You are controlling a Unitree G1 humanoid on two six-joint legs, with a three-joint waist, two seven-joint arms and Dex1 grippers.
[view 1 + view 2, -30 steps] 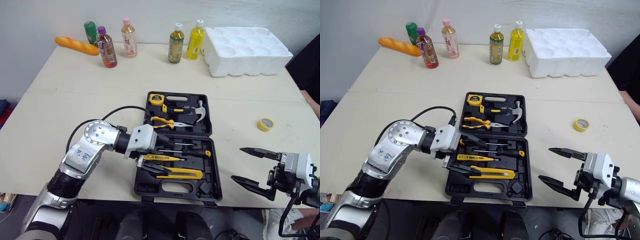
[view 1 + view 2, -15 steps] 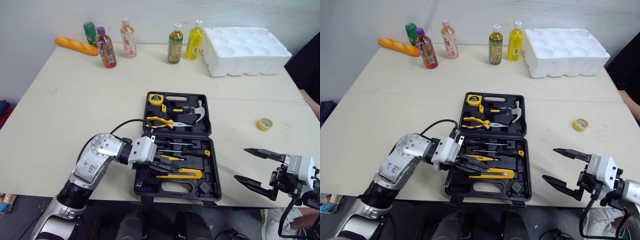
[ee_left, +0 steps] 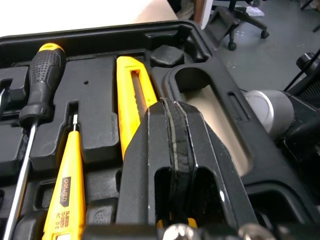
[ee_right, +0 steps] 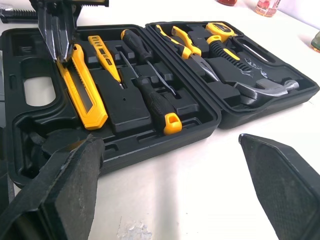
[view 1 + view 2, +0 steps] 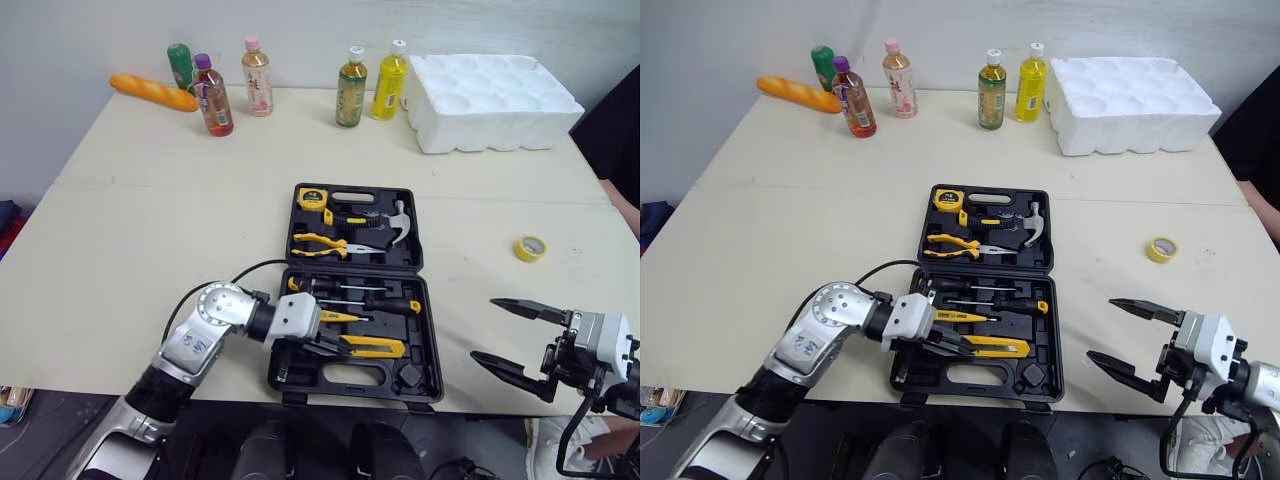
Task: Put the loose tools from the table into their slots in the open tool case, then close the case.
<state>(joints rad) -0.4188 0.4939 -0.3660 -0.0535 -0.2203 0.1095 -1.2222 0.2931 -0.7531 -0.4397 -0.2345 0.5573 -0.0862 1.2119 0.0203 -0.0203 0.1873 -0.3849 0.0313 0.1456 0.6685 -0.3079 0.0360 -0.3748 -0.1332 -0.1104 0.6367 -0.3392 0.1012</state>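
one broad cream table (image 5: 150,200) with a smooth matte top carries everything. at its far right corner sits a white moulded foam tray (image 5: 495,100) with round hollows. the black hard-plastic tool case (image 5: 428,345) lies open near the front edge, lid flat toward the far side, both halves cut into shaped slots. along the far edge stand five drink bottles (image 5: 350,85) beside a long loaf of bread (image 5: 155,92).

the left gripper (image 3: 172,107) reaches into the case's near half from the left, its two fingers pressed flat together, tips at the inner end of the yellow utility knife (image 5: 375,347) lying in its slot. the right gripper (image 5: 483,328) hangs at the table's front right edge, well apart from the case, jaws spread wide and holding nothing.

beside the knife lie a yellow voltage tester (image 3: 62,195) and a screwdriver (image 3: 42,75) with a knurled black grip. the lid holds a steel claw hammer (image 5: 398,225), pliers (image 5: 325,241) and a tape measure (image 5: 312,197). a small yellow tape roll (image 5: 531,248) lies loose on the table right of the case.
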